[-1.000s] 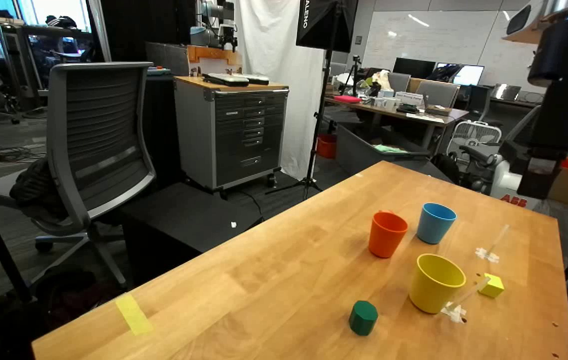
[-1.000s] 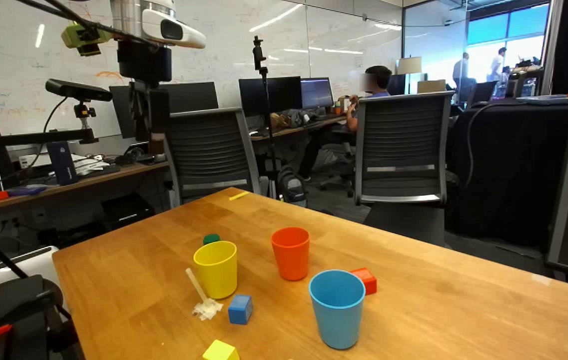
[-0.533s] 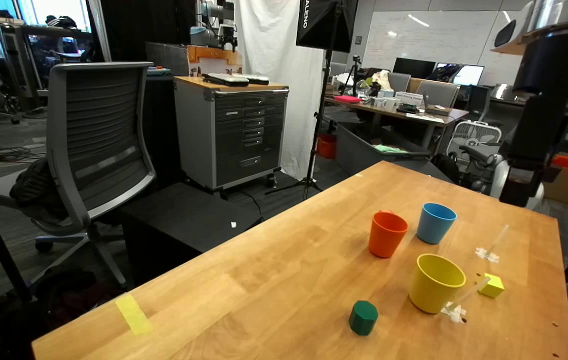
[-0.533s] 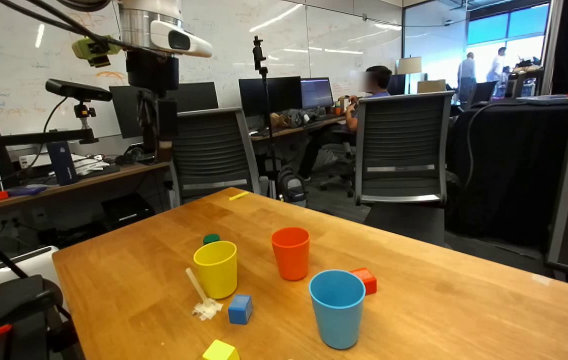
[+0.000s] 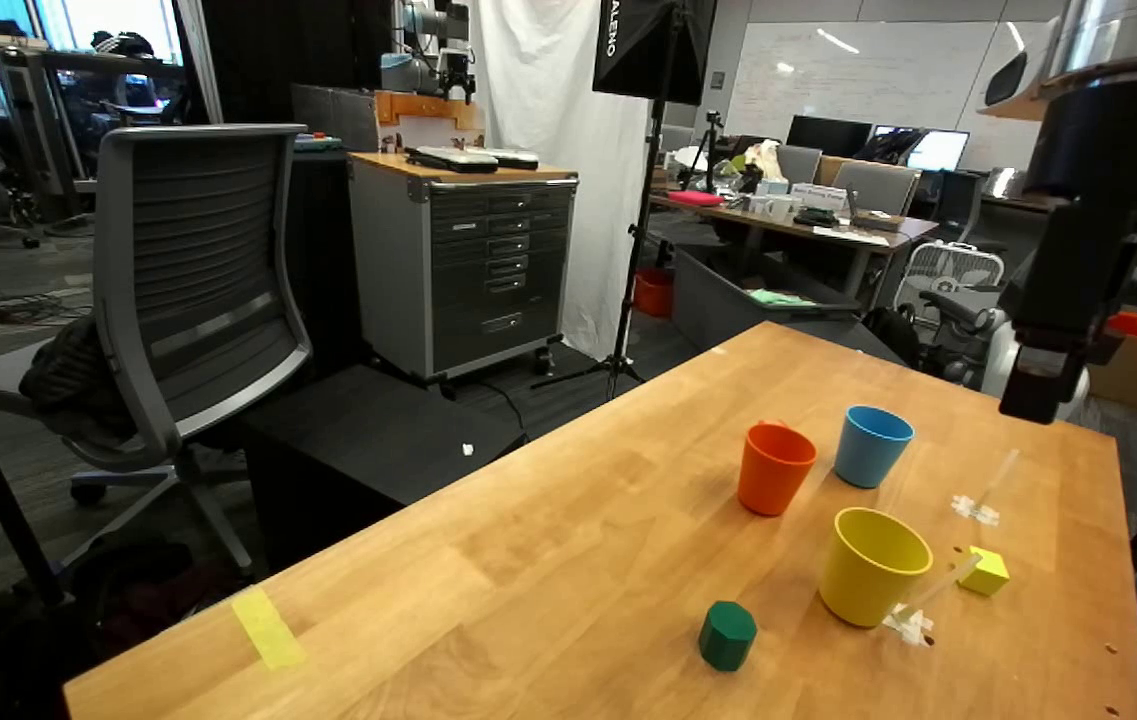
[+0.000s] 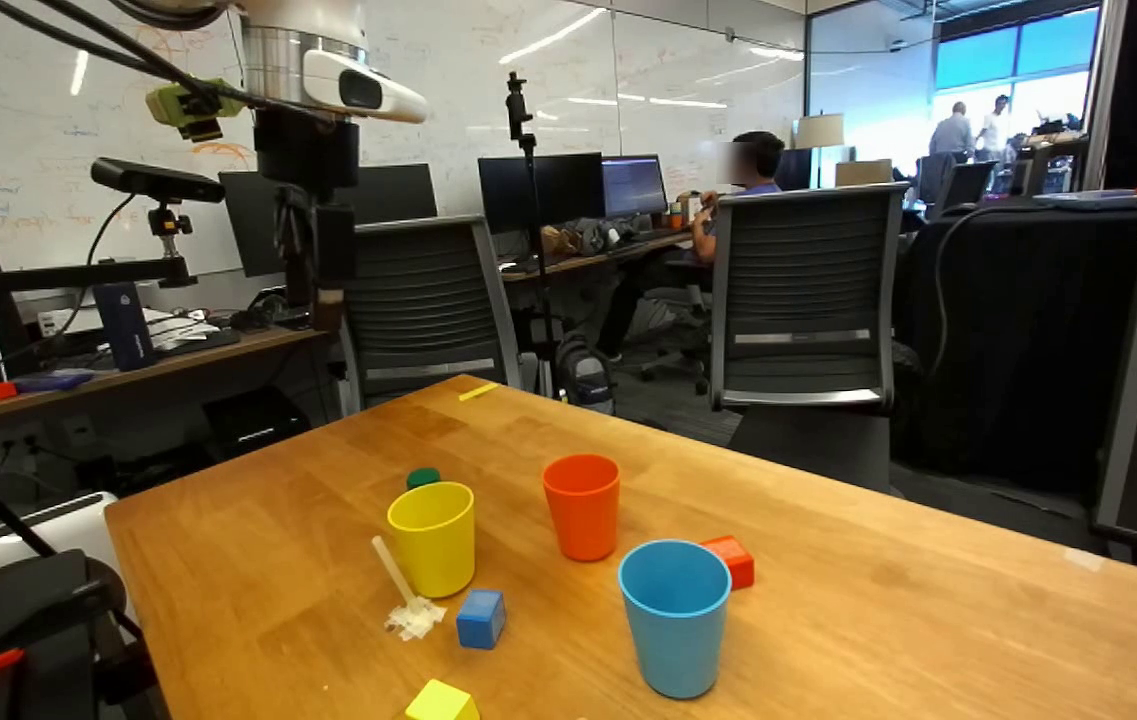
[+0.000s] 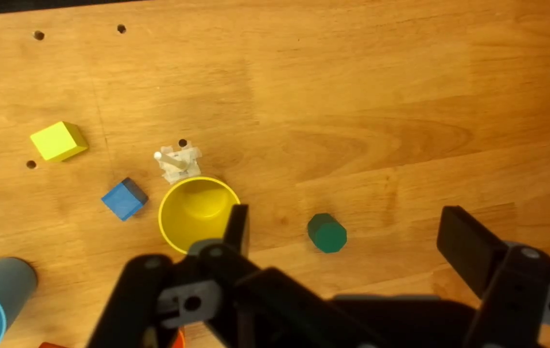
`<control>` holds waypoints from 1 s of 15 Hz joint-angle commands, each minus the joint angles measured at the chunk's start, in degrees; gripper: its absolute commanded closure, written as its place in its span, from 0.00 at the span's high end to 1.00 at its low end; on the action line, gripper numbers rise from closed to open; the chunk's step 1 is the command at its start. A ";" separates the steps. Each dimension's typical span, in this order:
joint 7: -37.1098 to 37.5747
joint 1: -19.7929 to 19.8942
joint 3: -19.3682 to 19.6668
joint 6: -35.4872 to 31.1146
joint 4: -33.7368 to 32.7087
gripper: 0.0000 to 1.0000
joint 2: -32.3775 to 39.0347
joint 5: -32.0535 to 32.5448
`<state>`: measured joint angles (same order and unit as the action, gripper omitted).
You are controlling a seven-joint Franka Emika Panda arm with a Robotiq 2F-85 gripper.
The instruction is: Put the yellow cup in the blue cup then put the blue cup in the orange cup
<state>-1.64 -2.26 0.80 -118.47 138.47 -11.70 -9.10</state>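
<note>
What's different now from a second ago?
In an exterior view, the gripper moved down and a little right; it took nothing and let nothing go. A background person moved right too. The yellow cup, blue cup and orange cup stayed put.

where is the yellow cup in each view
In an exterior view: yellow cup, lower right, green block to its left.
In an exterior view: yellow cup, low, left of centre, green block behind it.
Wrist view: yellow cup, left of centre, green block to its right.
Shared landmark: that green block.
</note>
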 commanded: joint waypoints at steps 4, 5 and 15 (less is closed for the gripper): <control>-0.03 0.94 0.15 -4.79 -1.39 1.00 5.08 -0.66; -0.39 1.10 0.26 -5.54 -1.83 1.00 6.61 -0.75; 0.56 1.85 -0.29 -19.77 -3.17 1.00 20.71 0.20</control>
<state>-1.56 -0.78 1.04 -135.58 137.10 5.69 -9.16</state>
